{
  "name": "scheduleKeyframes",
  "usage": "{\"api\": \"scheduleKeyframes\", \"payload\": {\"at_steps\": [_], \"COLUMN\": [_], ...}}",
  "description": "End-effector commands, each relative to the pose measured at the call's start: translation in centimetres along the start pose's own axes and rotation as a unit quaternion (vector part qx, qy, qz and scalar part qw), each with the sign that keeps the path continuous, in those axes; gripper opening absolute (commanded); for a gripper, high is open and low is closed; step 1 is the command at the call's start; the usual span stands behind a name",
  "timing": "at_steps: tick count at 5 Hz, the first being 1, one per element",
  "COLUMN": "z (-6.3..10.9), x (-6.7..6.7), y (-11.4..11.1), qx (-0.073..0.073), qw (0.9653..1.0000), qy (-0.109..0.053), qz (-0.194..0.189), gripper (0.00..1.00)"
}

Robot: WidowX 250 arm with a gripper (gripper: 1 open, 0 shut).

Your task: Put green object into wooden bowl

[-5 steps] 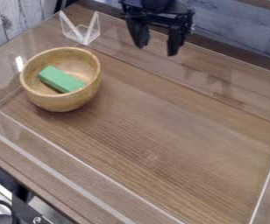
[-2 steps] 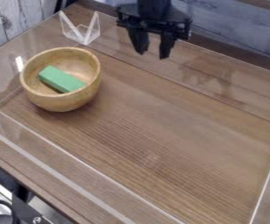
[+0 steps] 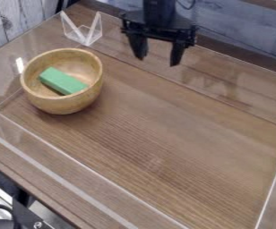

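The green object [image 3: 63, 81], a small bright green bar, lies inside the wooden bowl [image 3: 85, 62] at the left of the table. The bowl is round, light tan, with thick walls. My gripper [image 3: 159, 52] hangs over the far middle of the table, well to the right of the bowl and apart from it. It points down, its two dark fingers [image 3: 137, 45] are spread wide, and nothing is between them.
Low clear plastic walls [image 3: 56, 170] border the wooden tabletop [image 3: 165, 134] on all sides. A clear plastic bracket [image 3: 81, 29] stands at the far left behind the bowl. A whitish plank wall rises at the back left.
The gripper narrowed its fingers half a second ago and has spread them wide again. It stays over the far middle of the table; the green object stays in the bowl.
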State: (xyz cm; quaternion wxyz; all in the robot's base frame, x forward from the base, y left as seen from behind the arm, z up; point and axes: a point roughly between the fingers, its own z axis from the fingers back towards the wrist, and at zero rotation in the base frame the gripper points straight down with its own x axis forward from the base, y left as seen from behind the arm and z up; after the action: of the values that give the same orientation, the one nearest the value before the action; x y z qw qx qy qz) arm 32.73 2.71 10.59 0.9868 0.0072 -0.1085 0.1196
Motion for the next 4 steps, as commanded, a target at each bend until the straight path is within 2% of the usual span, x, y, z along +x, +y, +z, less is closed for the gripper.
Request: {"api": "scheduleKeyframes", "payload": {"at_steps": [1,3,4], "z": [2.0,2.5,1.7], "x": [2.3,2.3,1.8], "y": [-0.2,2.7,1.2], "qx": [-0.002,-0.003,-0.007], "qw": [0.9991,0.9992,0.9994], "qy": [-0.037,-0.04,-0.035], "qz": [-0.019,-0.009,-0.002], "gripper": [1.0,1.0,1.0]}}
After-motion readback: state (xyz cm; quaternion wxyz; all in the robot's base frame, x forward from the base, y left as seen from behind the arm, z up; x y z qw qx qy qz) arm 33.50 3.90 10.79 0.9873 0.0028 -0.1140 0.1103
